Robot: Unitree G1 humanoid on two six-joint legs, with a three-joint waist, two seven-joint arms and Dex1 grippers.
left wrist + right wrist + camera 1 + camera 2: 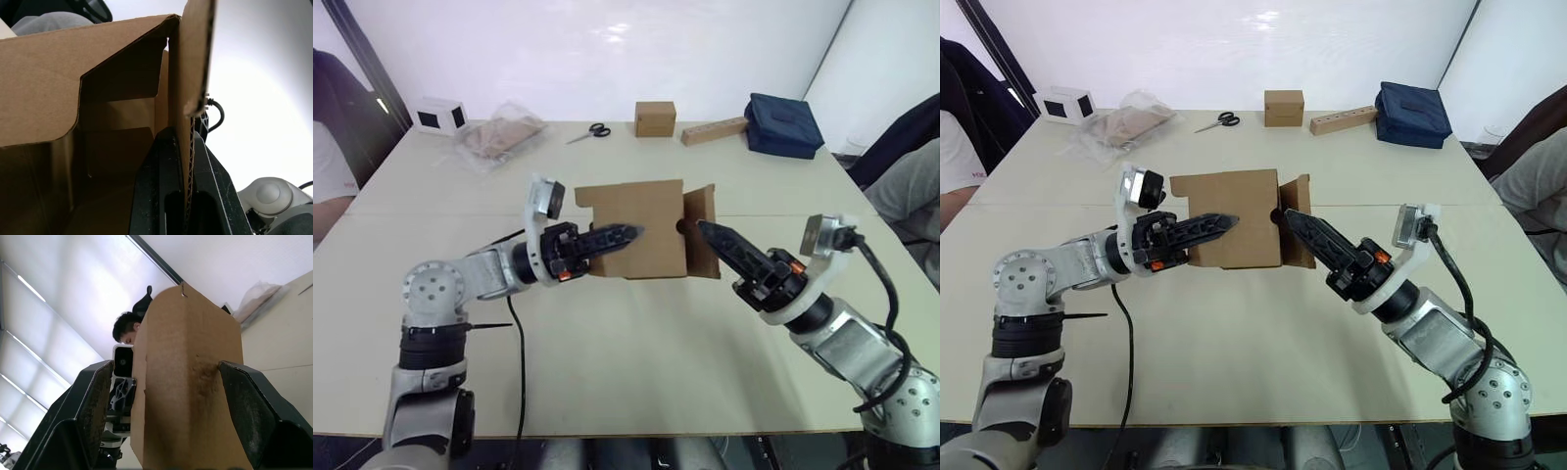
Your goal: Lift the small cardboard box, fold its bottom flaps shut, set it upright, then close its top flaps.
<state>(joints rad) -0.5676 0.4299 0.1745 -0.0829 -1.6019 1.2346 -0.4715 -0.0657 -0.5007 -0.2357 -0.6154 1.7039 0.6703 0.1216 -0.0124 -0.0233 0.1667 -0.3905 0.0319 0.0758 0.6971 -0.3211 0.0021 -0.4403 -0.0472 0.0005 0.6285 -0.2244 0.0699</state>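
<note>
The small cardboard box [646, 220] lies on its side over the middle of the table, with its open ends facing left and right. My left gripper [625, 235] reaches in from the left end and is shut on the box's upper wall [188, 63], which runs between its fingers [156, 186]. One flap [703, 211] stands open at the right end. My right gripper [705, 231] is open, its fingers [93, 401] on either side of that flap [195, 396]. I cannot tell which end holds the top flaps and which the bottom flaps.
Along the table's far edge are a flapless brown cube [655, 118], a long tan block [714, 130], a dark blue bag [783, 124], scissors [589, 132], a plastic bag [497, 137] and a white device [440, 116]. People sit at both table ends [328, 166] [911, 176].
</note>
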